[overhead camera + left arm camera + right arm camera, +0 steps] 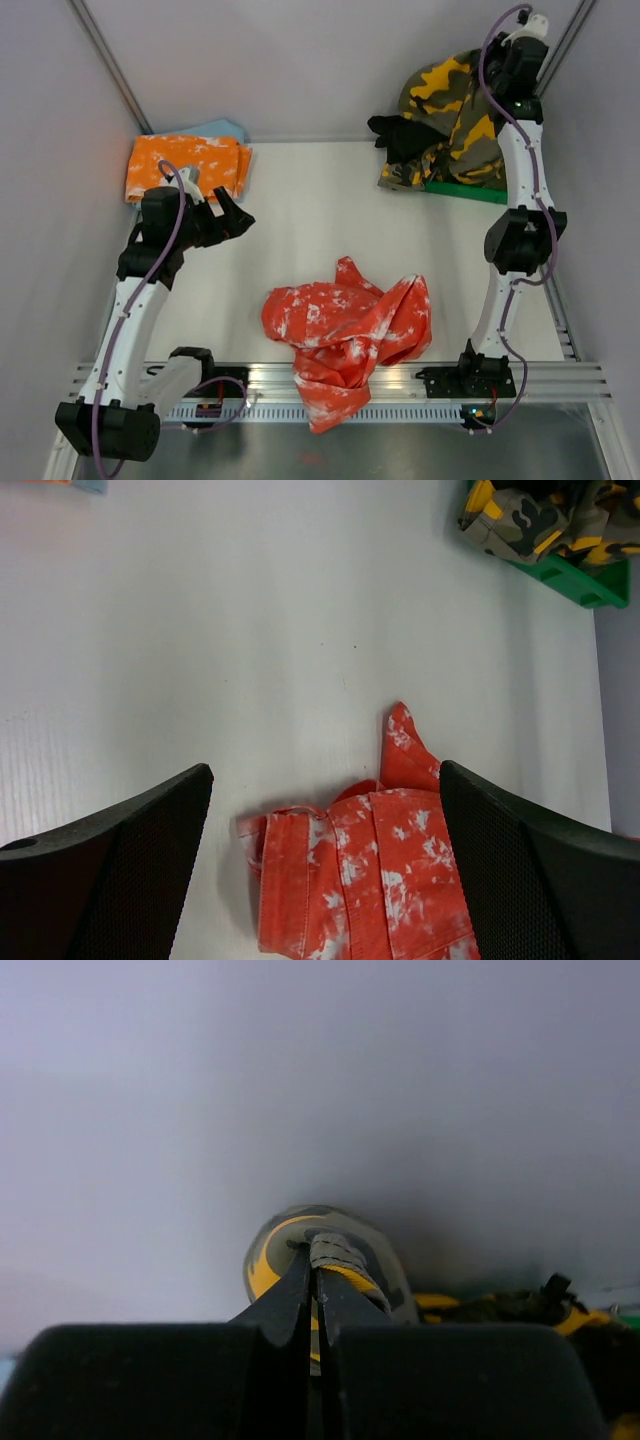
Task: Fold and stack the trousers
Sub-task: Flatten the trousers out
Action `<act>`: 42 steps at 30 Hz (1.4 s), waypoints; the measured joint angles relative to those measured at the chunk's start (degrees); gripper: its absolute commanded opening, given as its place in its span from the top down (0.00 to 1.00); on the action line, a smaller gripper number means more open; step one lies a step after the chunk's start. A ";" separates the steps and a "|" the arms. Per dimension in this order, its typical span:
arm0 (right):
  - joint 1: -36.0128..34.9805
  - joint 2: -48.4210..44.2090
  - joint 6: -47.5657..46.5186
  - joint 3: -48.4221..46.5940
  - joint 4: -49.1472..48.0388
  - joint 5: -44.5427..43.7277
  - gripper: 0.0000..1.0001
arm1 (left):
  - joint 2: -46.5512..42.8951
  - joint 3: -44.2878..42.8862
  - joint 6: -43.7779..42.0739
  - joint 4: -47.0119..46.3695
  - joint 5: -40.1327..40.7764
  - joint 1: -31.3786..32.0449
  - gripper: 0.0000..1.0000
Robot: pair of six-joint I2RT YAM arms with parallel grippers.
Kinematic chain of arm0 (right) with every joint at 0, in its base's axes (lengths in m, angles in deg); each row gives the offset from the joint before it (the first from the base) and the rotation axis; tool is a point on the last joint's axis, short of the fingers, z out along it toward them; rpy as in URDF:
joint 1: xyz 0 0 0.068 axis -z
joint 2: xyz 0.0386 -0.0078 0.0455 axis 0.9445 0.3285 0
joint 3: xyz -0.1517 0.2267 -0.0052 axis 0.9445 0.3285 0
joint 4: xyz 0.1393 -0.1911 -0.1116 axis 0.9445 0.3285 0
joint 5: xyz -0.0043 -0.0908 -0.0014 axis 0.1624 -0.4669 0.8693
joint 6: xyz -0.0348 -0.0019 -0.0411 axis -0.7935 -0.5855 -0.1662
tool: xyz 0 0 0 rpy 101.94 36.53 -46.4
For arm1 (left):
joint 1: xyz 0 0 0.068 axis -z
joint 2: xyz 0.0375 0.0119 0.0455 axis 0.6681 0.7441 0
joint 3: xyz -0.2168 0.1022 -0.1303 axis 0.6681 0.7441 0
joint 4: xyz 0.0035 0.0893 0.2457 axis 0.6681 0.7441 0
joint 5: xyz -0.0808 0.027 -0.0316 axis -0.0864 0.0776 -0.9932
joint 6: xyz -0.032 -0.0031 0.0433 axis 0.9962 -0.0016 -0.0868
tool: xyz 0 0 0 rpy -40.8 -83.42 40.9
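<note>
Occlusion: red trousers [370, 880] cut off at frame edge ahead of spread-wide left gripper [325, 770] | right gripper [312, 1260] clamped on camouflage trousers [445, 100], cloth mostly hidden | white surface [320, 200], grey walls [300, 60].

White arms [521, 160] carry black joints [522, 240], purple cables [482, 60].

At the near edge of the white table [300, 205] the trousers [345, 335] are red with white splotches — the far-left pair [187, 165] orange and white, the far-right pair [450, 105] olive-and-yellow camouflage beside black cloth [400, 135]
</note>
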 measured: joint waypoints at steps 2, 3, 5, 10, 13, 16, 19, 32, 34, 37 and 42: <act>0.00 3.89 -0.61 1.14 0.02 1.55 1.00 | 0.63 0.00 0.00 0.02 0.00 0.00 0.00; 0.00 5.92 -0.94 1.97 0.28 2.34 1.00 | 0.92 0.00 0.00 0.11 0.02 0.00 0.00; 0.00 8.41 -1.18 5.46 0.50 3.58 1.00 | 1.27 0.00 0.00 0.15 0.04 0.00 0.00; 0.02 7.72 -1.42 19.80 0.68 3.19 0.17 | 1.33 0.00 0.00 0.15 0.07 0.00 0.00; 0.09 6.86 -2.93 21.86 4.66 1.73 0.02 | 1.40 -0.07 -0.02 0.20 0.02 0.00 0.00; 0.63 6.91 -4.37 14.32 13.29 2.91 0.02 | 1.70 -0.52 -0.55 0.46 -1.03 0.00 0.00; 1.16 4.17 -5.03 5.68 17.40 6.62 0.02 | 1.70 -1.49 -2.40 1.27 -3.78 0.11 0.00; -17.73 -50.12 -1.70 56.54 7.02 20.02 0.02 | -0.07 2.97 0.68 6.34 -3.30 12.70 0.04; -21.99 -51.10 0.37 66.99 6.49 20.31 0.02 | -1.09 5.99 4.20 6.82 0.24 15.39 0.02; -25.92 -51.21 3.41 79.65 9.79 19.69 0.02 | -4.22 13.79 9.92 6.54 2.21 16.70 0.00; -32.09 -57.75 6.97 89.74 12.22 19.61 0.04 | -4.39 27.15 19.78 2.97 3.13 19.28 0.00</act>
